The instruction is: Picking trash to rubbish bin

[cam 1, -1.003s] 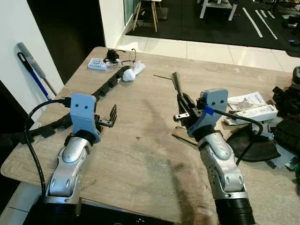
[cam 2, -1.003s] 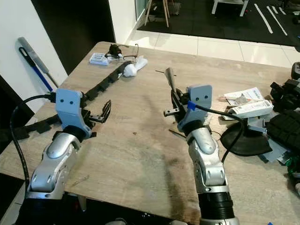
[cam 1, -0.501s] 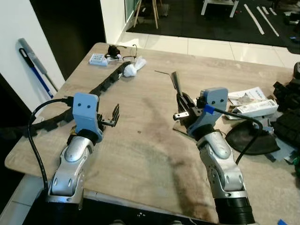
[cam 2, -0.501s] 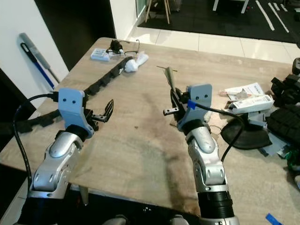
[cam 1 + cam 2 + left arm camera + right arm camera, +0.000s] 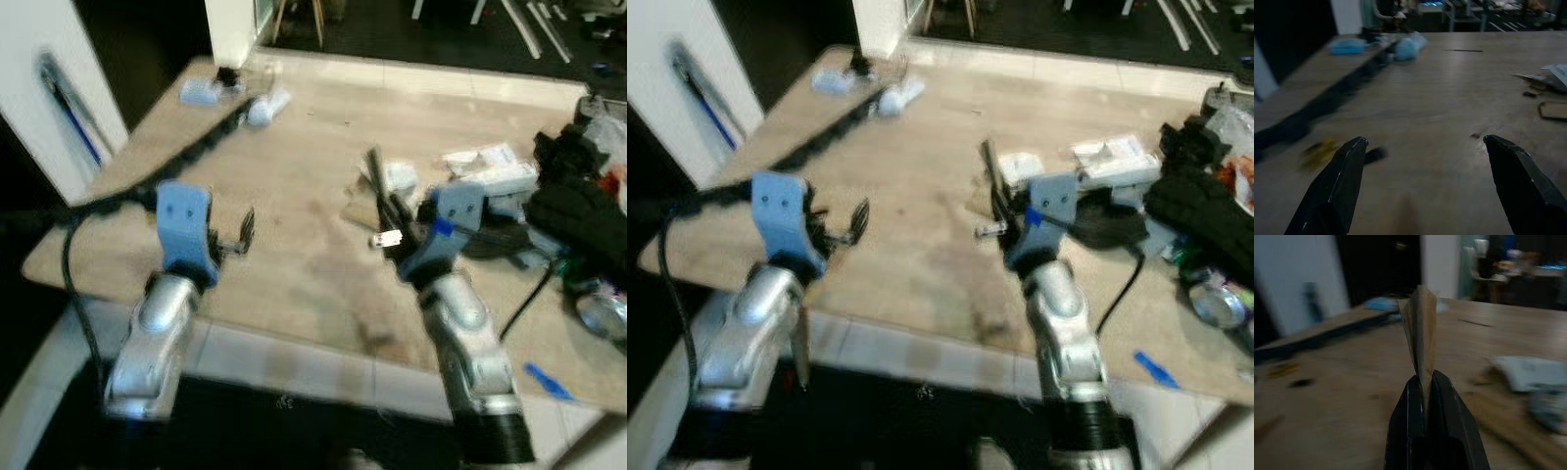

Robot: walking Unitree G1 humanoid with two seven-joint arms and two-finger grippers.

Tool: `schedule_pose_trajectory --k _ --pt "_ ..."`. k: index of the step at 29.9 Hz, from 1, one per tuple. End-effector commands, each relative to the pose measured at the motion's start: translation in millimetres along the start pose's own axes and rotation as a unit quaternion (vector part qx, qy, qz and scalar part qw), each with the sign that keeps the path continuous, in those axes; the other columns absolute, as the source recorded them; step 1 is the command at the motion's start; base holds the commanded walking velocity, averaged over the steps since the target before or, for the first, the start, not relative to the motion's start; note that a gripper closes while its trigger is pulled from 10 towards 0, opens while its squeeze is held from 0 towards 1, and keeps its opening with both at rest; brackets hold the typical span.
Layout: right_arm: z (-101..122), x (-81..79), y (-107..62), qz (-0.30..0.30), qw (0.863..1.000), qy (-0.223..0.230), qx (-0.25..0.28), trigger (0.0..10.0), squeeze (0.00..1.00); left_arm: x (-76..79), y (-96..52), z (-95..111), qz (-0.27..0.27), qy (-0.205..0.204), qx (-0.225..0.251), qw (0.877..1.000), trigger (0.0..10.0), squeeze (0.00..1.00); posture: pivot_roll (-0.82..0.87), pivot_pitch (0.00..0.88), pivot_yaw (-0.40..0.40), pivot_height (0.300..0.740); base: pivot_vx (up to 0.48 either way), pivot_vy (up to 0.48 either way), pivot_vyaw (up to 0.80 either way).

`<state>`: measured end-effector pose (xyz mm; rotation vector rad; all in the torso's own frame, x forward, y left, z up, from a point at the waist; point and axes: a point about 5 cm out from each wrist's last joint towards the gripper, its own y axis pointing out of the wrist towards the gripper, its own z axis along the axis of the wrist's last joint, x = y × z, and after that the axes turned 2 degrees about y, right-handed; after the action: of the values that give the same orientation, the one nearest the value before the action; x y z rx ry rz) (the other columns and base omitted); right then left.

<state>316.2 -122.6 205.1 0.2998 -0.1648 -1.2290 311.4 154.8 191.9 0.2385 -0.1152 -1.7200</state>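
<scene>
A folded brown paper scrap (image 5: 1420, 328) stands pinched upright between the two black fingers of my right gripper (image 5: 1422, 382), which is shut on it above the wooden table (image 5: 294, 147). From the head, that gripper (image 5: 377, 201) sits right of centre with the scrap (image 5: 372, 168) sticking up. My left gripper (image 5: 245, 227) hovers over the table's near left part, its fingers (image 5: 1347, 166) spread wide and nothing between them. A white crumpled wad (image 5: 260, 110) lies far left on the table. The head views are blurred.
A black segmented strip (image 5: 186, 162) runs along the table's left side, with a blue box (image 5: 201, 93) at its far end. White papers and a box (image 5: 485, 166), black gear (image 5: 578, 206) and a can (image 5: 602, 315) crowd the right. Tiled floor lies below the near edge.
The camera has pulled back and tilted, so the table's near edge and floor now show. Both grippers keep their poses; the right still holds the scrap.
</scene>
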Motion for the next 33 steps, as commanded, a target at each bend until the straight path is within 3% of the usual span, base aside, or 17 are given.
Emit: schedule_pose_trajectory --k 1,12,16,20,33 --pt "-1.6 1.7 -3.0 -0.008 1.000 0.004 -0.004 10.0 0.00 0.0 -0.3 -5.5 -0.009 0.013 -0.018 1.000 10.0 0.00 0.03 0.154 0.022 0.740 0.000 0.000 0.00" --pt "-4.4 3.7 -7.0 -0.029 0.999 0.031 -0.009 10.0 0.00 0.9 0.6 -7.7 -0.017 0.032 -0.026 0.999 10.0 0.00 0.03 0.161 0.034 0.740 0.000 0.000 0.00" --pt "-5.1 5.2 -7.8 -0.037 0.999 0.033 -0.010 10.0 0.00 4.7 2.9 -7.6 -0.034 0.050 -0.027 0.998 10.0 0.00 0.03 0.156 0.035 0.740 0.000 -0.480 0.00" --pt "-5.6 5.7 -8.2 -0.038 0.999 0.034 -0.010 10.0 0.00 4.8 4.0 -9.8 -0.028 0.026 -0.036 0.999 10.0 0.00 0.03 0.162 0.038 0.740 0.000 -0.360 0.00" --pt "-3.0 7.6 -7.1 -0.042 0.999 0.026 -0.006 10.0 0.00 5.0 3.2 -12.8 -0.016 0.041 -0.037 0.998 10.0 0.00 0.03 0.156 0.033 0.740 0.000 0.000 -0.09"
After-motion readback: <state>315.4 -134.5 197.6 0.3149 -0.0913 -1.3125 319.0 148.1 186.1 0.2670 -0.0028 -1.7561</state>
